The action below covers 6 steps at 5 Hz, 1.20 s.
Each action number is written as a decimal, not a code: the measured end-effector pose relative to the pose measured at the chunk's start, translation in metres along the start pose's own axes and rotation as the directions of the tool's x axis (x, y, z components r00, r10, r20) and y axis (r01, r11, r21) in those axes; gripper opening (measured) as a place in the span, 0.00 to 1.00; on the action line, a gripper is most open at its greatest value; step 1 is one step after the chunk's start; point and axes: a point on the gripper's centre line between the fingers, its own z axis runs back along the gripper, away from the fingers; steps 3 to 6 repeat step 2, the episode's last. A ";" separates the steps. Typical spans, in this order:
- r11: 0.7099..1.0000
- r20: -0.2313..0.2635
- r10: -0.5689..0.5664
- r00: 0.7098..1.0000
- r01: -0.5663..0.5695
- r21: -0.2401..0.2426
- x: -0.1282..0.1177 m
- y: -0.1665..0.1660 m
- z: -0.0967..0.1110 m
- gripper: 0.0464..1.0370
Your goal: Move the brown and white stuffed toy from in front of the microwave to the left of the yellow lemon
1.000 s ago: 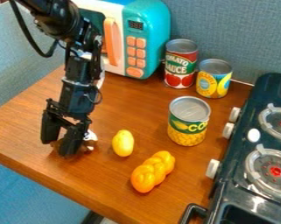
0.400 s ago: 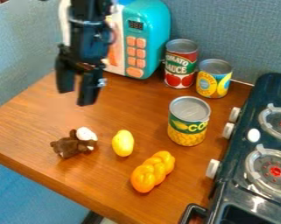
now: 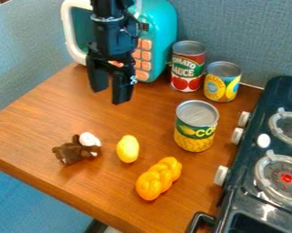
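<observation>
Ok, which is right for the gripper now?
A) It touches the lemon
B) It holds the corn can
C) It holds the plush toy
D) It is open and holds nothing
D: the gripper hangs with its fingers apart and nothing between them, above the wooden tabletop.

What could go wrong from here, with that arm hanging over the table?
The open pincer hangs in front of the microwave, so a careless swing might knock it. The brown and white toy lies near the edge of the table; a nudge could send it off. The rounded lemon beside it might roll if brushed.
</observation>
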 end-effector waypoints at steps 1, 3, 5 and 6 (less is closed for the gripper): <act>0.998 0.071 -0.038 0.997 0.035 0.043 0.004 0.002 0.002 0.97; 0.994 0.099 -0.041 0.994 0.030 0.105 0.003 0.010 0.003 0.97; 0.994 0.099 -0.041 0.994 0.030 0.105 0.003 0.010 0.003 0.97; 0.994 0.099 -0.041 0.994 0.030 0.105 0.003 0.010 0.003 0.97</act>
